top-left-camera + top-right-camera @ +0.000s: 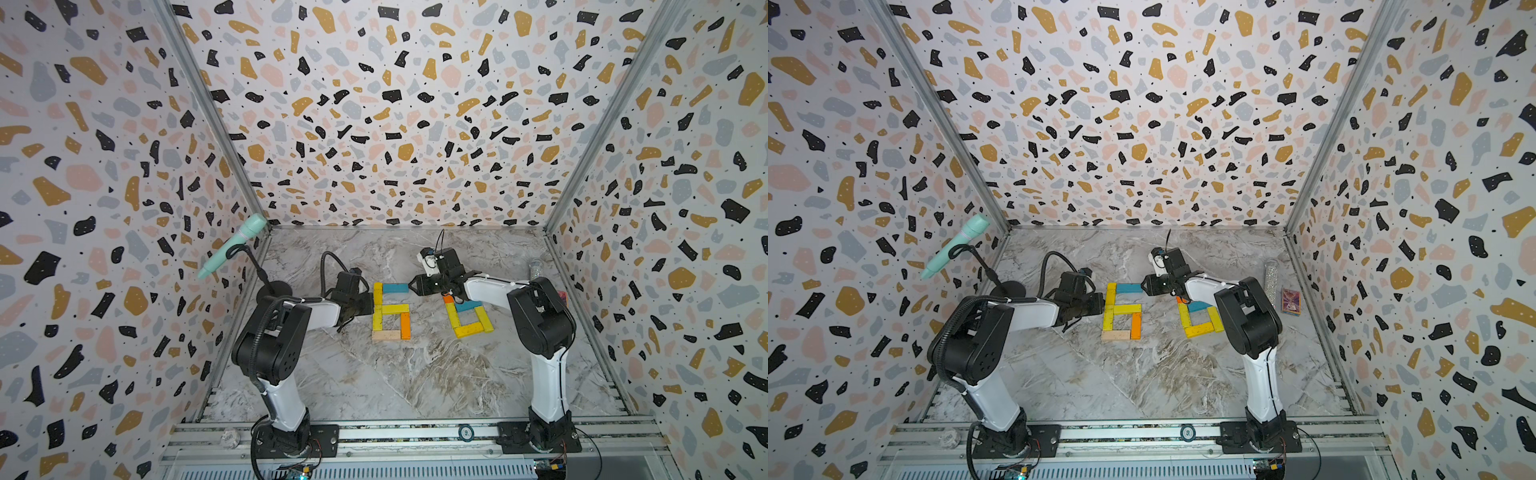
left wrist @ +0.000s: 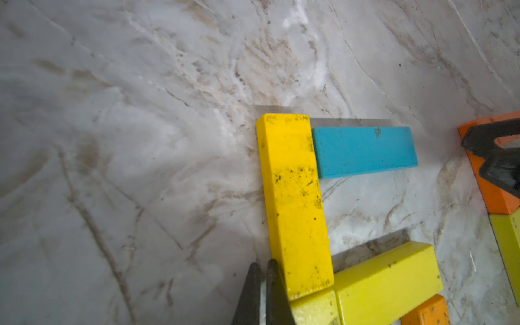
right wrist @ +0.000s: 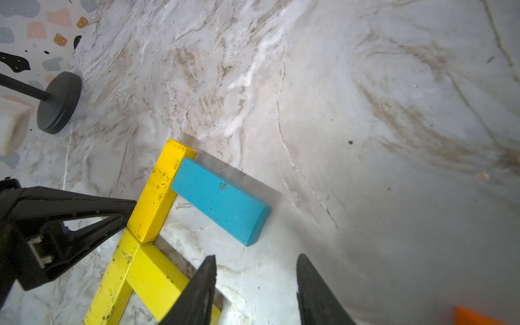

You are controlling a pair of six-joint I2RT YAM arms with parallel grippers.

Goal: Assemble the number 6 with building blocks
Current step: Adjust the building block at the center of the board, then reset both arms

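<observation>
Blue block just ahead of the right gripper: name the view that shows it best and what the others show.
Left wrist view: the blue block lies whole, large and nearly square-on, one end against a yellow block. The right wrist view shows the blue block whole too, but skewed. In both top views it is small.

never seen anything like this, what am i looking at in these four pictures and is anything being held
Two robot arms reach over a marble table, each ending in a two-fingered gripper. Two pictures look down from overhead; the other two come from a camera on each wrist. Coloured wooden planks lie flat, forming a figure 6 and another, tilted figure beside it. A glittery tube and a small red box sit aside. Nothing is held: the left gripper is shut, beside a yellow plank; the right gripper is open, near the blue plank.
</observation>
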